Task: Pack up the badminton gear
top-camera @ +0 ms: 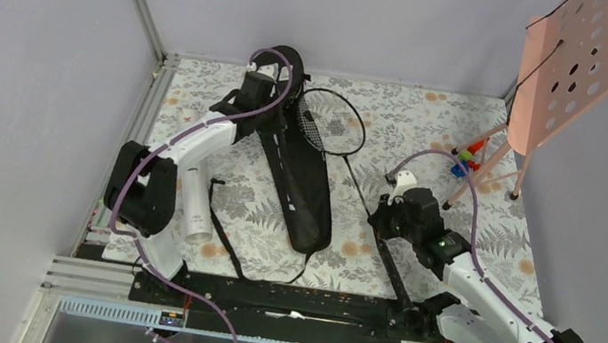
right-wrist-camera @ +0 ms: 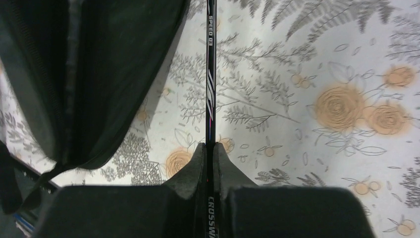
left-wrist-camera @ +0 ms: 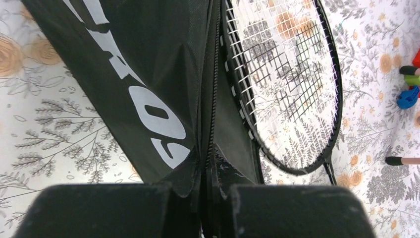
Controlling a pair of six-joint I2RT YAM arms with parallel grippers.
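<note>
The black bag point(top-camera: 303, 185) lies lengthwise in the middle of the table, and its white lettering shows in the left wrist view point(left-wrist-camera: 148, 74). My left gripper point(top-camera: 267, 75) is shut on the bag's zipper edge point(left-wrist-camera: 207, 168) at its wide far end. A black racket's strung head point(top-camera: 334, 122) lies beside the bag's open side, its left rim over the inner flap point(left-wrist-camera: 292, 84). My right gripper point(top-camera: 394, 207) is shut on that racket's thin shaft point(right-wrist-camera: 210, 89), pinched between the fingers point(right-wrist-camera: 210, 148). The white tube point(top-camera: 193, 201) lies left of the bag. No shuttlecocks show.
A pink perforated board point(top-camera: 585, 59) on a stand rises at the back right, its legs on the table. Small coloured toys point(top-camera: 467, 154) lie by its legs and show in the left wrist view point(left-wrist-camera: 408, 96). A bag strap point(top-camera: 223, 241) trails near the front rail.
</note>
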